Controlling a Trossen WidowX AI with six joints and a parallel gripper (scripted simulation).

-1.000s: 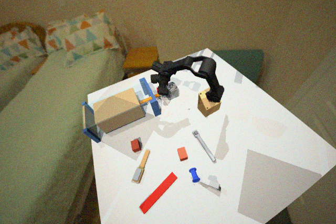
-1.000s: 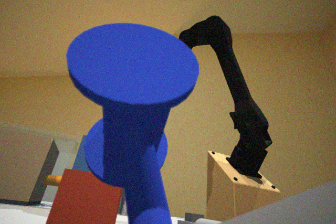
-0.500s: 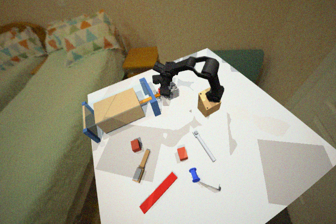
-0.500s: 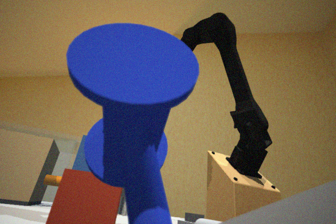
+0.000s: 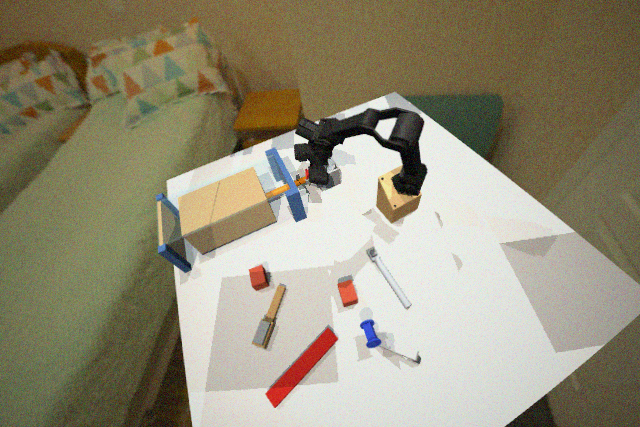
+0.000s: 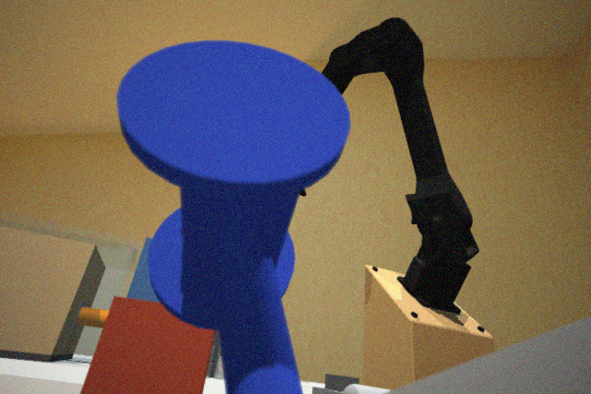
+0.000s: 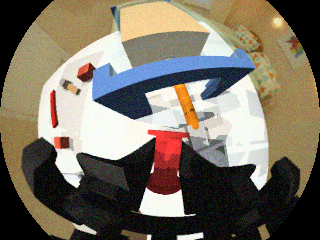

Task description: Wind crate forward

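The tan crate [image 5: 227,205] [image 6: 42,289] [image 7: 162,22] sits flat in the clear-panelled cubby. An orange strap [image 5: 279,190] [image 6: 92,316] [image 7: 185,102] runs from its front through the blue steel frame [image 5: 295,203] [image 6: 142,277] [image 7: 172,70] towards the winch. A gap with strap showing lies between the crate's front and the frame. My gripper [image 5: 312,177] [image 7: 167,142] is shut on the red knob [image 7: 167,147] of the winch handle, just outside the frame. The grey winch [image 5: 332,177] is mostly hidden behind the gripper. The key in its hole cannot be seen.
On the bench lie two red blocks [image 5: 258,277] [image 5: 347,294], a brush [image 5: 274,306] [image 7: 71,87], a red bar [image 5: 302,366] [image 7: 54,109], a silver wrench [image 5: 391,279] and a blue-knobbed crank [image 5: 370,333] [image 6: 234,113]. The arm's wooden base block [image 5: 395,205] [image 6: 389,346] stands right of the winch.
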